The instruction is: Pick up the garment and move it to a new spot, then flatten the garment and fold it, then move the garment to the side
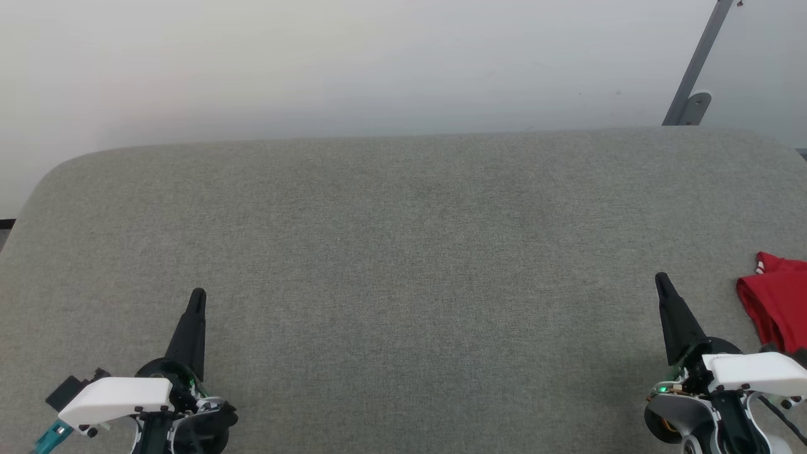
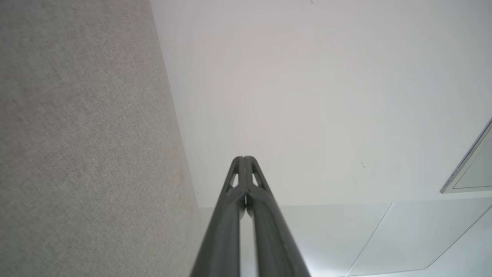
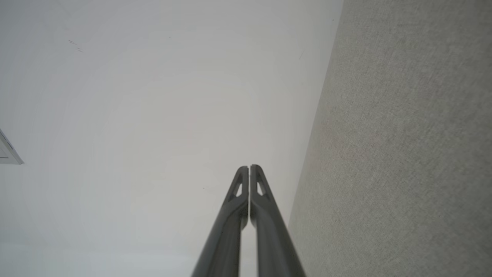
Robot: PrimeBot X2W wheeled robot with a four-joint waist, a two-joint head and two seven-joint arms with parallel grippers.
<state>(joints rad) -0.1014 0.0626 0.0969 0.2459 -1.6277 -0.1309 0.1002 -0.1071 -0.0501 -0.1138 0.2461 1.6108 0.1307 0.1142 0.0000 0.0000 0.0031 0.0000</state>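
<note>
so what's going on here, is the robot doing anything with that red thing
Nothing is being handled right now. The left gripper and the right gripper both point forward over the grey table, jaws shut and empty. The red garment lies on the table just right of the right gripper, apart from it, partly cut off at the head view's edge.

the right gripper (image 3: 249, 167) rises from the bottom edge, its two dark fingers (image 3: 230, 223) pressed together tip to tip with nothing between them. the grey felt-like table surface (image 3: 403, 146) takes the right side of the view. a pale wall (image 3: 153, 96) spreads across the left, with a light frame corner (image 3: 8, 154) at the left edge.
</note>
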